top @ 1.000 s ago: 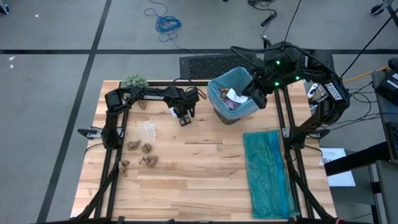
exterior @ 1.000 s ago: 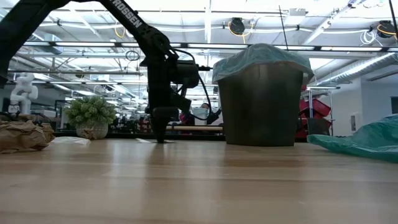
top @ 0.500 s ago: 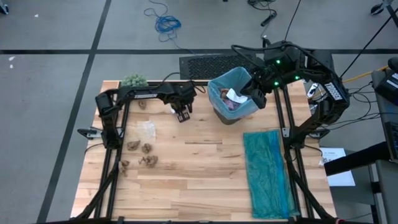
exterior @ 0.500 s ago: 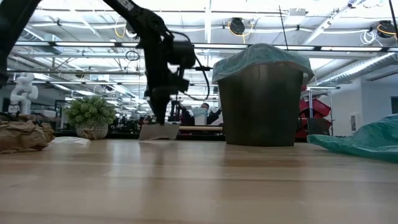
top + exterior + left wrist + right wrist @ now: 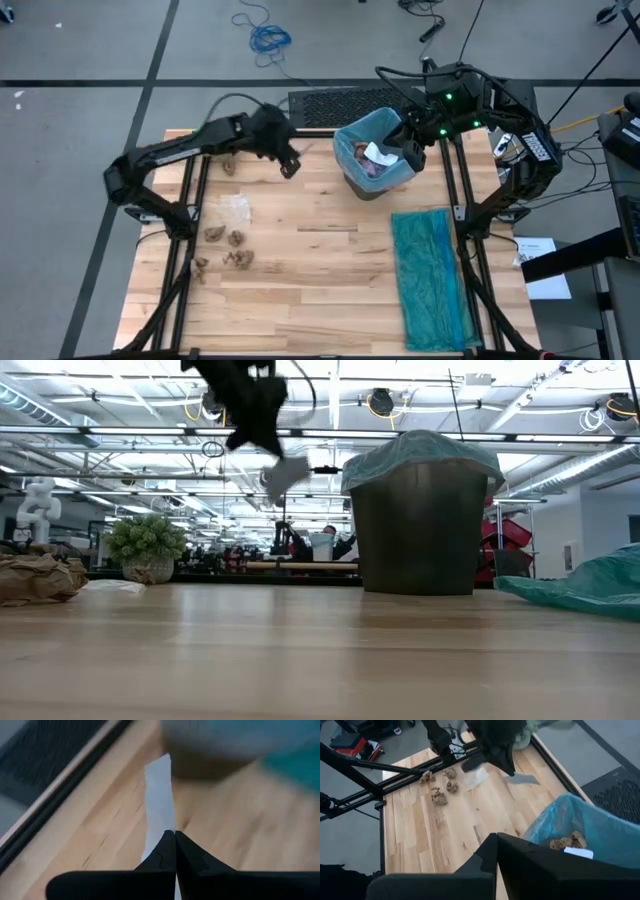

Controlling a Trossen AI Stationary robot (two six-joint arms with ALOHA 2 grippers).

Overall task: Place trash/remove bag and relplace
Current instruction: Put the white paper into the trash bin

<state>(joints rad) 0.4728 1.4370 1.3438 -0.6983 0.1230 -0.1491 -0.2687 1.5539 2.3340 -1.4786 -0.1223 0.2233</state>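
Note:
My left gripper hangs high above the table's far part, left of the bin, shut on a white paper scrap. The bin stands at the far edge, lined with the light blue bag. Brown wads and white paper lie inside it. My right gripper is shut at the bin's right rim; in the right wrist view its fingertips sit next to the blue liner. More brown wads rest on the table's left part. My left gripper pinches the white paper scrap by one end between its two fingers. The strip runs on past the fingertips and is lifted clear of the table. My right gripper is shut beside the liner's rim; I cannot tell whether it touches it.
A darker teal bag lies flat on the table's right part. A green fuzzy plant stands at the far left corner, with a brown wad near it. A pale scrap lies left of centre. Bare wood fills the middle and near side.
My left gripper has risen from the tabletop to well above it, drifting slightly toward the far edge. It carried the white scrap, which lay on the table and now hangs clear. The right arm has kept still.

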